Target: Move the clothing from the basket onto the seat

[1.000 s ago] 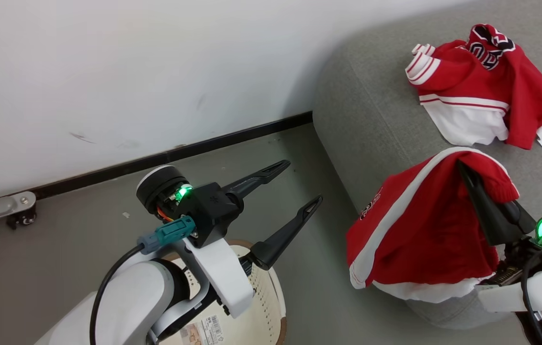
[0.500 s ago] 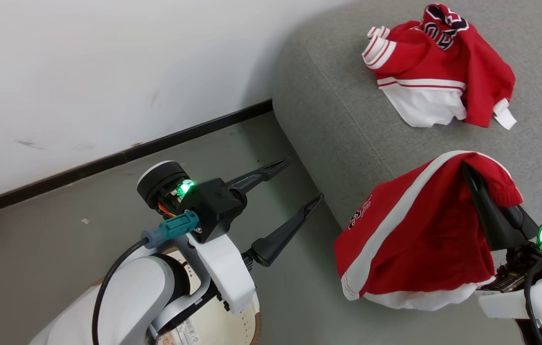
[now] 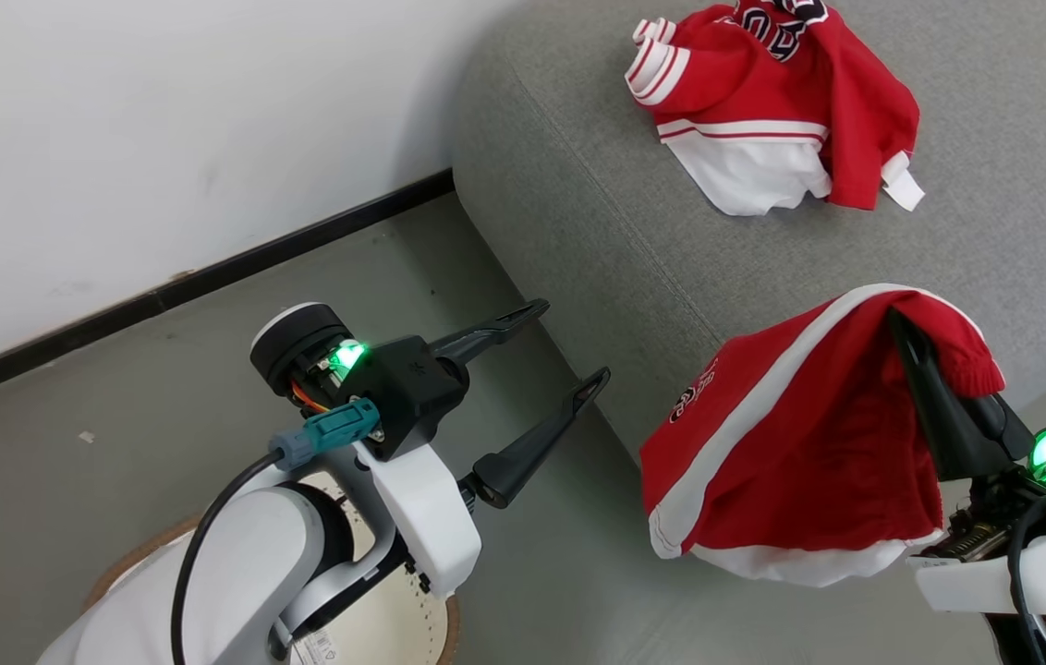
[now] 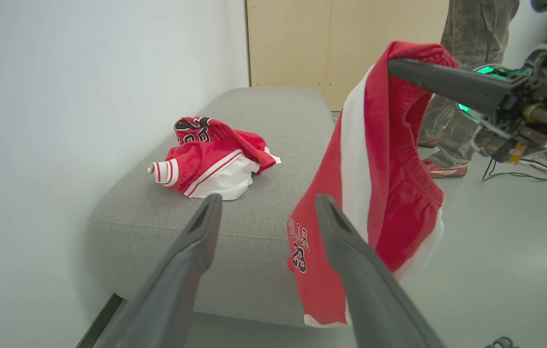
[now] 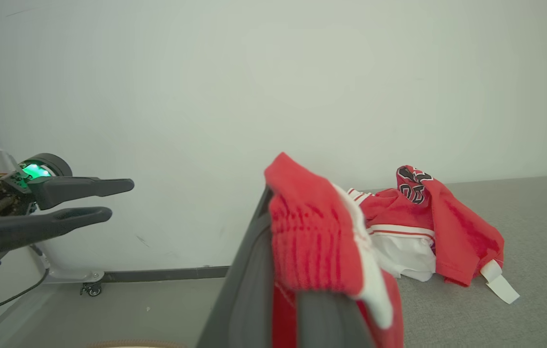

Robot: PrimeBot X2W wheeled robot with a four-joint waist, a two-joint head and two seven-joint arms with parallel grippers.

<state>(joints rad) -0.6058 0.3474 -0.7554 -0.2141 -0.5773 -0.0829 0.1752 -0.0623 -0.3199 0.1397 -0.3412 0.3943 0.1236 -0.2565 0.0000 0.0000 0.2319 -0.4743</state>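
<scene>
Since a second ago the whole head view has slid: the sofa (image 3: pixel 597 212) and the jersey (image 3: pixel 763 111) lying on it sit further up and left in frame, less of the basket (image 3: pixel 403 619) shows at the bottom edge, and both grippers keep their spots in frame. So that is the camera turning with the body, not the things moving. Likely mid-carry: the robot is swinging toward the sofa for the drop.

The right gripper (image 3: pixel 902 332) is clamped on the held garment (image 3: pixel 791 443), red with a white stripe. It hangs free in the air, its upper part over the sofa's front edge and its lower hem over the floor (image 3: pixel 116 388), not yet resting on the cushion. The left gripper (image 3: pixel 569 342) is spread wide with nothing in it, over the floor beside the sofa corner.

Count:
- two garments, one placed and one carried
- one basket, contents hidden
- one sofa
- two grippers
- one person's legs (image 4: pixel 471 48) beside the sofa
</scene>
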